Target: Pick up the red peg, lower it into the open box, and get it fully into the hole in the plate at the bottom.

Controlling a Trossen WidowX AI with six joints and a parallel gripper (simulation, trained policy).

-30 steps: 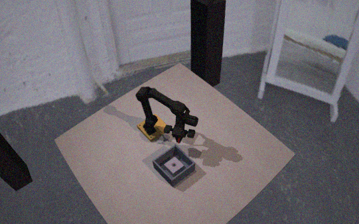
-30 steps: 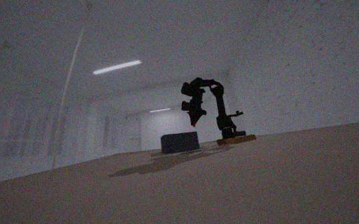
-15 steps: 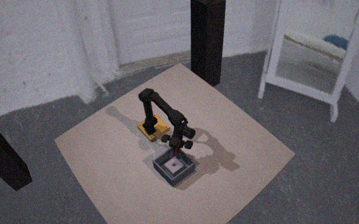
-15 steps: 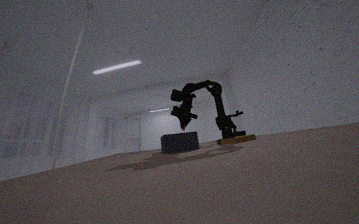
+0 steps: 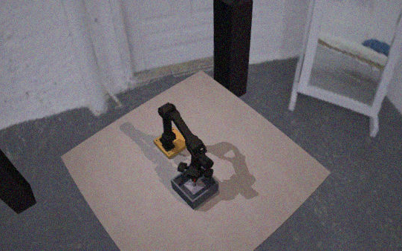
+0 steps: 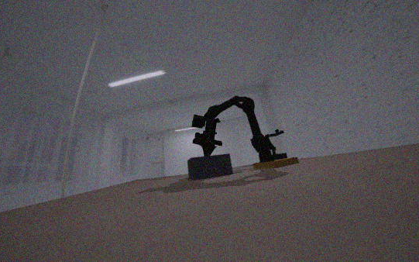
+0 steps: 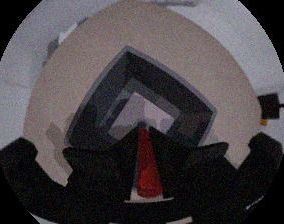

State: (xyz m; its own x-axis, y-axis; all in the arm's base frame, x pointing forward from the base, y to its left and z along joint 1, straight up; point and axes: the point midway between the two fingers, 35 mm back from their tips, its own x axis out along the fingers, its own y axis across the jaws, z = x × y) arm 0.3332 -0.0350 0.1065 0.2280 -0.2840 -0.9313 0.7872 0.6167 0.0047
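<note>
The red peg (image 5: 195,180) (image 7: 149,175) is held in my gripper (image 5: 194,177) (image 6: 207,153) (image 7: 143,129), which is shut on it. The open dark grey box (image 5: 188,200) (image 6: 210,167) (image 7: 88,131) stands under the gripper, with the fingertips at about the height of its rim in the exterior view. The pale plate (image 5: 191,188) (image 7: 160,120) lies at the bottom of the box. In the wrist view a dark spot on the plate, seemingly the hole, shows just beyond the fingertips. The peg's lower end is hard to make out, and whether it touches the plate cannot be told.
The arm's base stands on a yellow-orange plate (image 5: 178,148) (image 6: 275,163) behind the box. Box and base plate rest on a beige mat (image 5: 275,156) (image 6: 209,217). Dark posts (image 5: 232,48) and a white-framed board (image 5: 334,94) stand beyond the mat.
</note>
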